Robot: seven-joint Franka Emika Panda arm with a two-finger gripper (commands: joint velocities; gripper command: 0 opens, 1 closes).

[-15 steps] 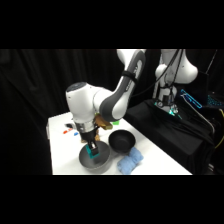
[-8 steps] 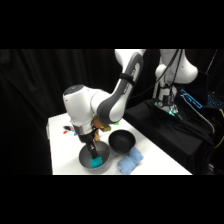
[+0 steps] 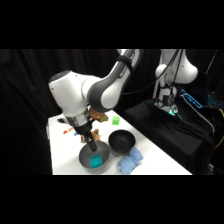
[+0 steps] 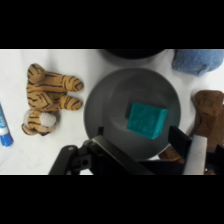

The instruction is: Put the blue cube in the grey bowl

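Observation:
The small teal-blue cube lies tilted on the floor of the round grey bowl, touched by neither finger. My gripper hangs open just above the bowl, both fingers well above the cube and apart from it. From the side, the blue cube shows inside the grey bowl near the table's front edge. The gripper stands over the bowl's back rim.
A black bowl stands right beside the grey one, with a pale blue cloth in front of it. A green cube sits farther back. A striped tiger toy, a brown toy and a blue marker flank the bowl.
The gripper has let go of the blue cube and lifted a little out of the grey bowl. The cube stays lying in the bowl.

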